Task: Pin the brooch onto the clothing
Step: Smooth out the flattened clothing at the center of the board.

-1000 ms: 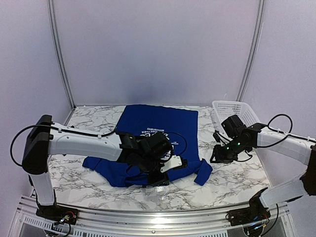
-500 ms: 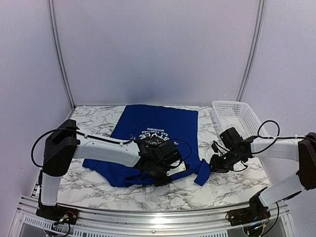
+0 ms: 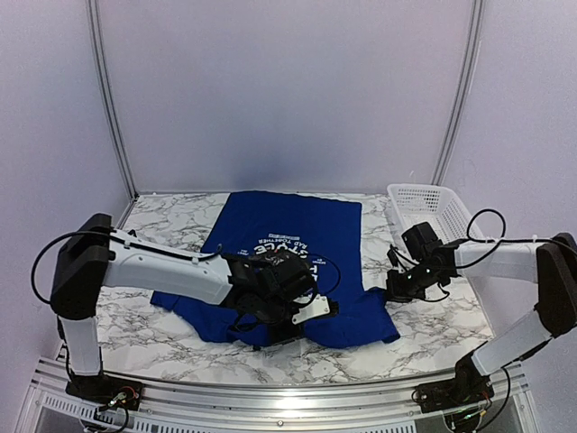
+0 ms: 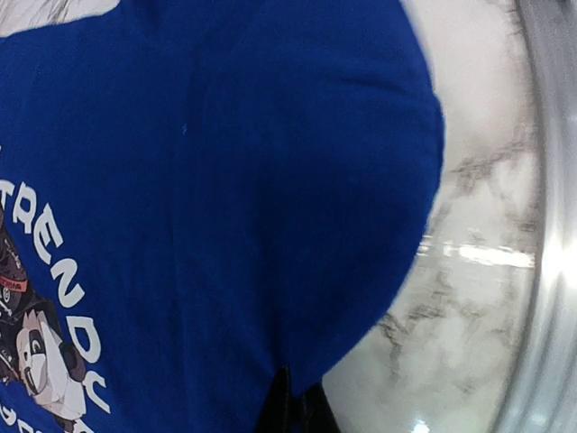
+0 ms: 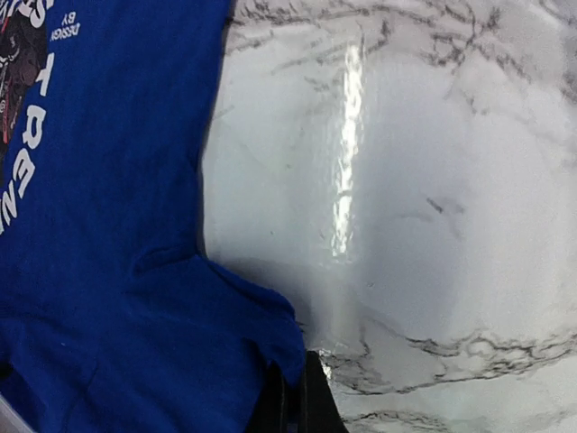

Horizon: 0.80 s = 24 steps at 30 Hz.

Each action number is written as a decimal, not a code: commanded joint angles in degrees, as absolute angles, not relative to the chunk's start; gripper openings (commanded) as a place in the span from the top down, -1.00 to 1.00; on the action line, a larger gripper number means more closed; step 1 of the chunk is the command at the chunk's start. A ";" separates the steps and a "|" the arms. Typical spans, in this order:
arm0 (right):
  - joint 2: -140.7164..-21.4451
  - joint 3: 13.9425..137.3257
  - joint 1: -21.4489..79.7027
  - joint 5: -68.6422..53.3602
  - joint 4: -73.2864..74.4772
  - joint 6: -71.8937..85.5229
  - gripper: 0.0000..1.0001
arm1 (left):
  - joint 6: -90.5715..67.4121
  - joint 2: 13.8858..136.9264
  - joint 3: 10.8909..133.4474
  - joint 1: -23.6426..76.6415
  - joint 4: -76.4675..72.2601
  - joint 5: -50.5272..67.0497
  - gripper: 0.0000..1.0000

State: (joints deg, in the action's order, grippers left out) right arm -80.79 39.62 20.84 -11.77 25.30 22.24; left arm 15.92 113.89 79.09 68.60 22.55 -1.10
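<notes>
Both grippers have their jaws pressed together on fabric: the left gripper (image 4: pixel 290 408) nips the six o'clock edge of the royal-blue short-sleeved T-shirt (image 3: pixel 297 225) with a panda print, and the right gripper (image 5: pixel 290 397) nips its four o'clock sleeve. That shirt lies spread mid-table on the white marbled tabletop (image 3: pixel 433 334); a white lattice plastic basket (image 3: pixel 431 206) sits at two o'clock.
</notes>
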 commanded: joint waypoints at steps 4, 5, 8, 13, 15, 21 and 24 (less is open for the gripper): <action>-84.31 47.66 20.22 -7.11 30.19 16.45 1.00 | 17.79 104.63 76.29 68.74 26.67 20.21 1.00; -84.63 47.95 20.17 -7.01 30.28 16.22 1.00 | 18.44 105.03 76.57 68.67 27.85 20.70 1.00; -85.79 49.27 20.21 -6.48 29.95 15.76 1.00 | 20.18 107.56 77.45 68.40 30.14 22.75 1.00; -89.54 52.98 20.38 -5.18 30.61 14.84 1.00 | 21.96 114.05 81.94 68.17 34.55 25.91 1.00; -90.50 54.30 20.56 -4.57 30.60 14.55 1.00 | 22.70 114.62 81.94 67.80 34.67 26.94 0.86; -94.58 60.73 21.19 -1.73 34.74 12.33 0.61 | 22.12 112.86 83.01 65.61 34.72 25.25 -0.10; -94.83 64.88 21.62 2.64 39.62 10.97 0.43 | 20.41 108.24 81.64 61.48 34.36 27.74 -0.28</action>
